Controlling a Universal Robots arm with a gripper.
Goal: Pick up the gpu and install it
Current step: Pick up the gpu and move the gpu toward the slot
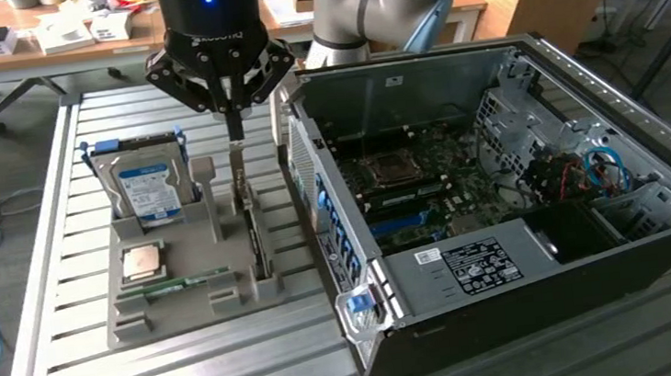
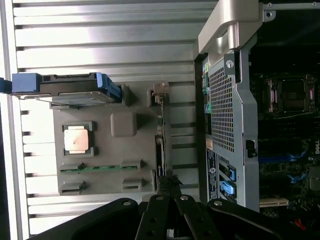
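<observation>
Over the grey tray [image 1: 139, 327], at twelve o'clock from the gpu [image 1: 254, 228], my gripper [image 1: 234, 124] has its claw closed together; I cannot confirm contact. I find the gpu on edge in its tray slot, with the computer case [image 1: 470, 304] at three o'clock. I judge pickup and installation outstanding.

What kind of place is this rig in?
Probably a robotics lab or workshop: an open computer case on a slatted metal bench, a parts tray with a hard drive, cluttered desks behind.
</observation>
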